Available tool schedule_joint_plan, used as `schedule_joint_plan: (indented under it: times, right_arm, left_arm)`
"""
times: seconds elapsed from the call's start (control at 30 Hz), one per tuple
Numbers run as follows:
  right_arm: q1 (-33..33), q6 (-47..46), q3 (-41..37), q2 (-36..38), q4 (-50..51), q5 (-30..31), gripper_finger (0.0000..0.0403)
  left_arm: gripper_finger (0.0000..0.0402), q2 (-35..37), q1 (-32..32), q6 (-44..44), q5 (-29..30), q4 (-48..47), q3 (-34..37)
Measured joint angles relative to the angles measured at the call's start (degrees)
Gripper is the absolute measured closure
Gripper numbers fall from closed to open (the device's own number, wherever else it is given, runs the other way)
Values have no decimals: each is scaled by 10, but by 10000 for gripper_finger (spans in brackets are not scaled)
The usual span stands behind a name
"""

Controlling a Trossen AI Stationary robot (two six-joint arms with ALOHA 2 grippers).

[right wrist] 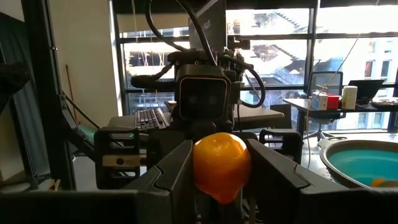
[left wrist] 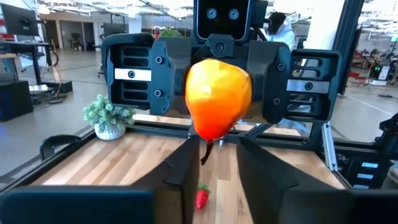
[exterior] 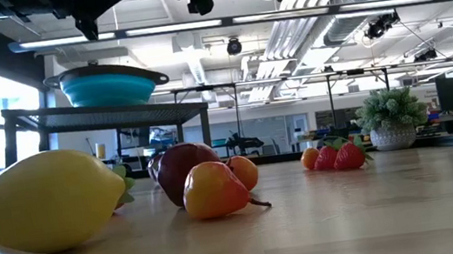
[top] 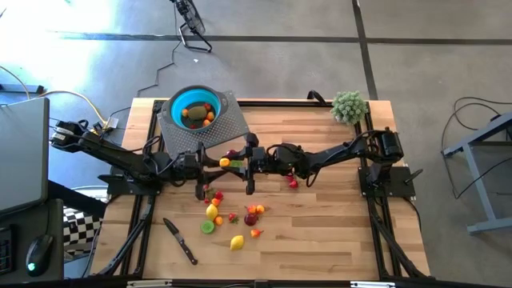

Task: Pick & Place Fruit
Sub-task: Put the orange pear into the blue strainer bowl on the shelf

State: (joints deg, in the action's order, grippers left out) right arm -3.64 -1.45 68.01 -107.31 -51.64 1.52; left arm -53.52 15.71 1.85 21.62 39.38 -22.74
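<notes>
Right tool clamps orange-yellow fruit point(top: 225, 162), left tool right at it, mid-air above table

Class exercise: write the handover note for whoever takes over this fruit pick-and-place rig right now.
Right end effector: closed on an orange fruit, mid-air over the table's middle.
Left end effector: facing it, right at that fruit; looks like a handover.
Done: a few fruits lie in the teal bowl.
Left: the loose fruits on the table, plus the held one.
</notes>
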Motion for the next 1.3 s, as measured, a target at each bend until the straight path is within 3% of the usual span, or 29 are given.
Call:
schedule_joint_plan:
  times: [0.37,1.3]
  right_arm:
    - [0,0,0,0,0,-1,270]
    - [0,1,0,0,9,-2,270]
  left_arm:
    - [396,0,0,-6,2,0,0]
    - [401,0,0,-5,1,-6,0]
